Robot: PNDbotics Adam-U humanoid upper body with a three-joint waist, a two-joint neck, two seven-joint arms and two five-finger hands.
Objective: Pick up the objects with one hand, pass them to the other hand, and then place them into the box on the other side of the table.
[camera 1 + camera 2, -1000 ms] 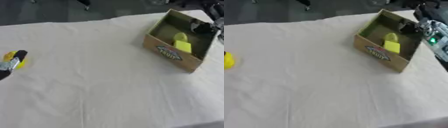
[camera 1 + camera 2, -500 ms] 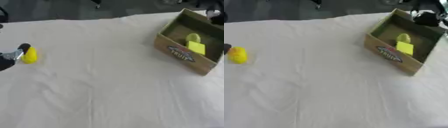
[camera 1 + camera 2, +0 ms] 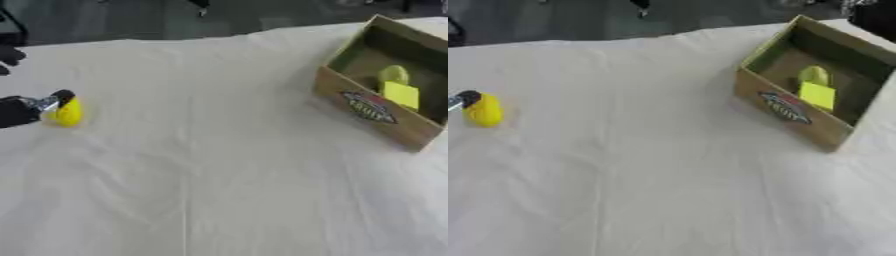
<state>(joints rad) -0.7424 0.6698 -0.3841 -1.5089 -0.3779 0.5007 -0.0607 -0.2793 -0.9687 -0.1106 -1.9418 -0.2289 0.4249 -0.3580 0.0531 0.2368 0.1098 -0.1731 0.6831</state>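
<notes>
A small yellow rounded object (image 3: 68, 112) lies on the white cloth at the far left. My left hand (image 3: 19, 111) comes in from the left edge, and its dark tip touches the object's upper left side. The open cardboard box (image 3: 371, 107) with a printed label stands at the right. Inside it are a yellow-green rounded object (image 3: 814, 75) and a flat yellow block (image 3: 817, 95). A dark shape at the top right corner, beyond the box, looks like my right hand (image 3: 877, 17); it is blurred.
White cloth (image 3: 201, 175) covers the table from the yellow object to the box. The table's far edge runs along the top, with dark floor (image 3: 579, 17) behind it. A dark shape (image 3: 9, 52) shows at the upper left edge.
The camera has swung left, so the box and the yellow object sit further right in the views. My right hand has left the box's inside. My left hand stays against the yellow object.
</notes>
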